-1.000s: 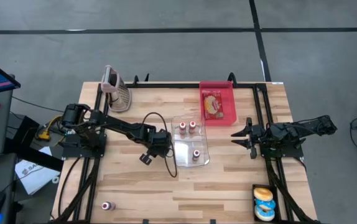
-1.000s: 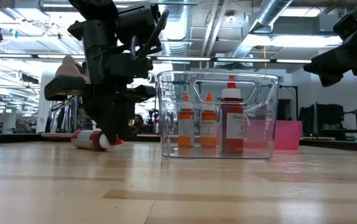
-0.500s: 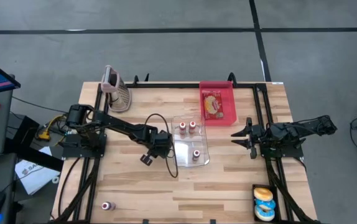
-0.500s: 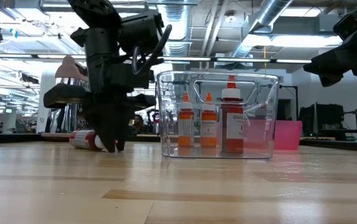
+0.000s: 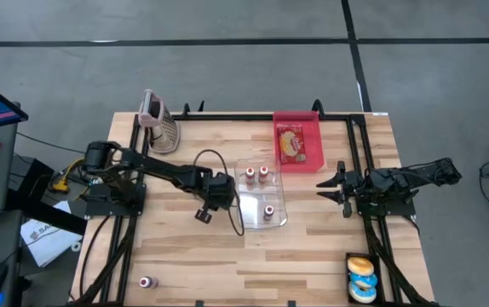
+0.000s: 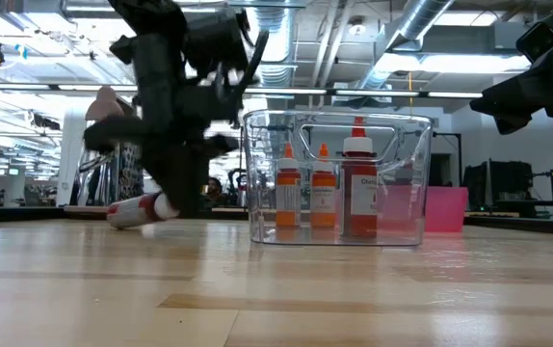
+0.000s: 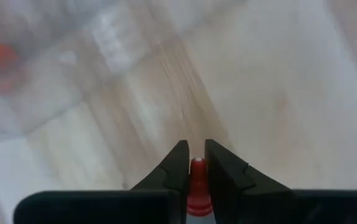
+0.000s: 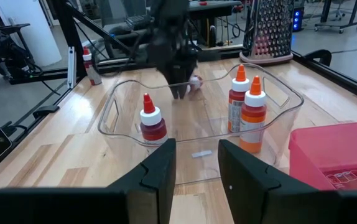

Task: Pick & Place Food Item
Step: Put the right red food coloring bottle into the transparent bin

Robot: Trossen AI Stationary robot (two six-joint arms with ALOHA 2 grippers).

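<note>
Since a moment ago, the left gripper (image 7: 191,168) has clamped its fingers on a small red-capped bottle (image 6: 140,209) lying on the table (image 5: 313,247) just beside the clear bin (image 5: 261,194). Grasping looks done; next comes lifting it over the bin wall. Off to the right the right gripper (image 5: 333,188) waits, fingers parted and empty.

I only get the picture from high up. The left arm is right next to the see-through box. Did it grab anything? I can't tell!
Observer: Yes. In its wrist camera, the left fingers are pinching the red tip of a small bottle.
Operator: Is the bottle standing up?
Observer: No. From table height it lies on its side, low over the wood, beside the see-through box.
Operator: What about the right arm?
Observer: Its wrist camera shows the right fingers apart, with nothing between them.
</note>
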